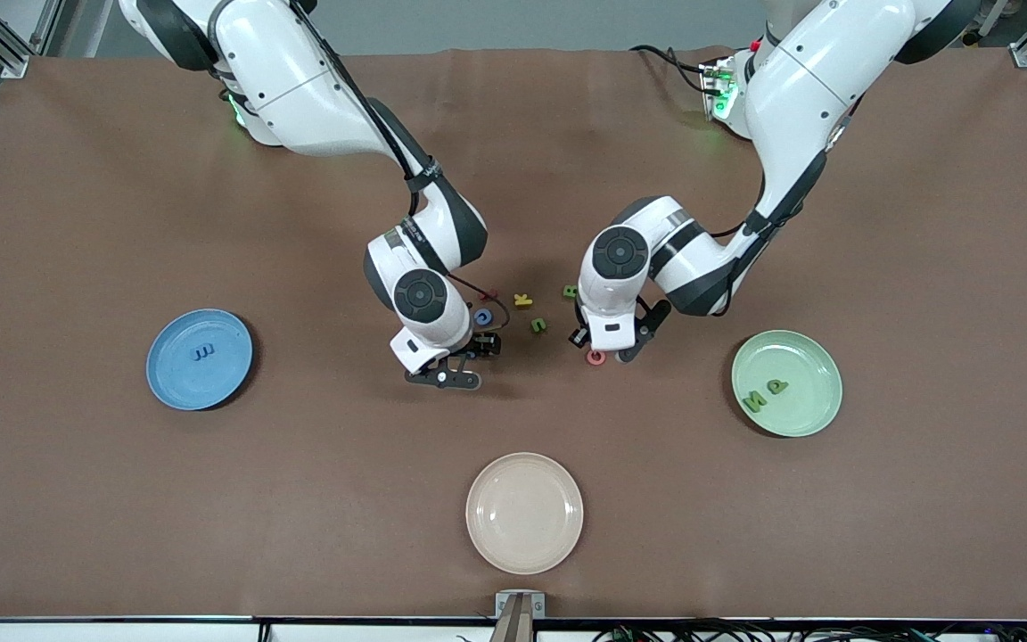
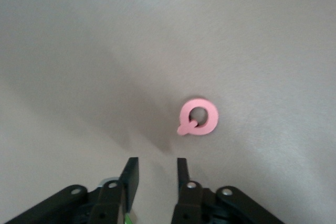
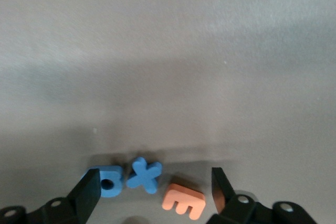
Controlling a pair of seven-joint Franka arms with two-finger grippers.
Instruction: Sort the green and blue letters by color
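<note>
With the table read as a clock face in the front view, twelve at the robots' bases, the blue plate (image 1: 166, 383) lies at nine and carries one blue letter (image 1: 202, 353). The green plate (image 1: 812, 415) lies at three with two green letters on it, one (image 1: 755, 400) just beside the other (image 1: 777, 386). A cream plate (image 1: 524, 512) sits at six.

Around the centre lie the loose letters: a round blue letter (image 1: 483, 316), a yellow K (image 1: 523, 300) at two o'clock of it, a green letter (image 1: 538, 325) at four o'clock of the K, and another green letter (image 1: 571, 291) near the left arm's wrist.

The right gripper (image 1: 469, 357) hangs low at seven o'clock of the round blue letter, its claw spread wide and holding nothing. In the right wrist view a blue holed letter (image 3: 107, 182), a blue X (image 3: 143, 174) touching it and an orange E (image 3: 182, 200) lie on the table within that spread.

The left gripper (image 1: 607, 348) is low over the table by the pink ring letter (image 1: 595, 357), which lies near its tips. Its claw stands at a narrow gap, with nothing seen between the fingers (image 2: 131, 174)
</note>
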